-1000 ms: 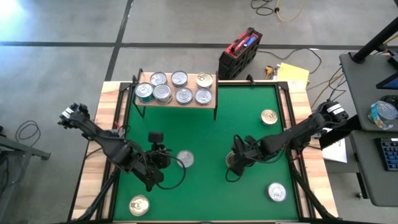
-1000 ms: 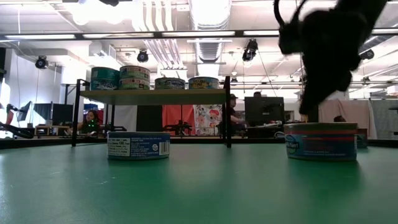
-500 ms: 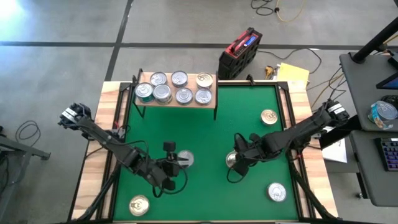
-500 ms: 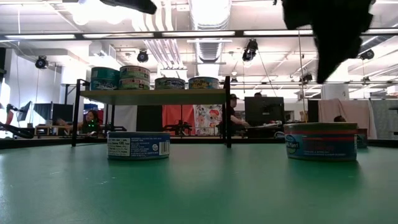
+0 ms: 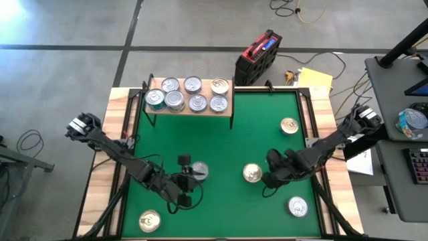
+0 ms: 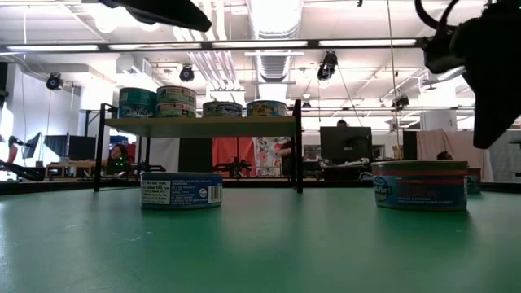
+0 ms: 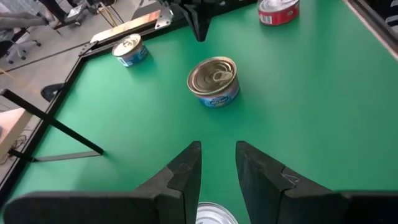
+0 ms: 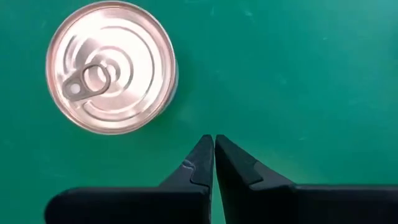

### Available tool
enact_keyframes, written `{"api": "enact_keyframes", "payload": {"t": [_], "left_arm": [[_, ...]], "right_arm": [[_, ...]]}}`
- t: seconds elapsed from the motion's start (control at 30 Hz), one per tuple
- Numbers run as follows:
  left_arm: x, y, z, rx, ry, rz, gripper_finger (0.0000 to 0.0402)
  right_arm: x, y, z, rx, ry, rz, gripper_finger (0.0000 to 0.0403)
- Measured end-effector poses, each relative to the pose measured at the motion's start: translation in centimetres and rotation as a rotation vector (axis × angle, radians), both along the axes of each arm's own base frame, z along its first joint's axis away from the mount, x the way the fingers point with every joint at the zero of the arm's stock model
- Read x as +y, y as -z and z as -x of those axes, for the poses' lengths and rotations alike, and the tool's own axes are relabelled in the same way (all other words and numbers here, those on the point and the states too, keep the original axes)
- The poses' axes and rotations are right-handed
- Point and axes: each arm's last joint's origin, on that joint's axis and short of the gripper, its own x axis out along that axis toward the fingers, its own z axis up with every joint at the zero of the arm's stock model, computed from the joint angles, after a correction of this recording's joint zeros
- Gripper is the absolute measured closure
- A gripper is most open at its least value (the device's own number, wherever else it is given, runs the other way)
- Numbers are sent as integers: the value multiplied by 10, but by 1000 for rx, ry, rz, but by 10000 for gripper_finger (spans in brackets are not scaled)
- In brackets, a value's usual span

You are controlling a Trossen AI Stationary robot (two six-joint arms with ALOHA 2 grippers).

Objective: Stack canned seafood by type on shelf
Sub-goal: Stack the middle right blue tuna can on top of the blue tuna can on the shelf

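While seven tins point(image 5: 191, 94) sit in two rows on the shelf point(image 5: 226, 108) at the far edge of the green mat point(image 5: 264, 127), both arms hang over the near half of the bench point(image 5: 115, 114). Nearest the camera side, a gold-topped tin point(image 5: 149, 221) lies at the mat's near left corner and a silver-topped tin point(image 5: 297, 207) near the right corner. The left claw point(image 5: 185, 179), fingers point(image 7: 184, 174) slightly apart and holding nothing, hovers at a silver tin point(image 5: 198, 171); the wrist view shows only a cut-off sliver of that tin's lid between the fingers. The right claw point(image 5: 271, 178), its fingers point(image 8: 202, 158) closed together on nothing, sits just beside a gold-topped tin point(image 5: 252, 173) without touching it; the right wrist view shows that tin's pull-tab lid clear of the fingertips. Farther back on the right, another gold-topped tin point(image 5: 289, 125) stands alone. From table height, the shelf's tins point(image 6: 158, 102) appear as teal and pale sides only, their lids hidden, and the far row cannot be made out behind the front one. Both arms are cropped to dark shapes at that picture's top edge.
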Motion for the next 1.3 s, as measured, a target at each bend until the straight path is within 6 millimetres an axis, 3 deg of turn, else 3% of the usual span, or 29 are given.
{"api": "enact_keyframes", "payload": {"t": [0.77,1.3], "left_arm": [[-8,41,-43,44,23,-120,318],[-10,46,-46,37,22,-113,318]], "right_arm": [[0,47,4,-222,89,-96,394],[-4,51,-3,-335,103,-82,394]]}}
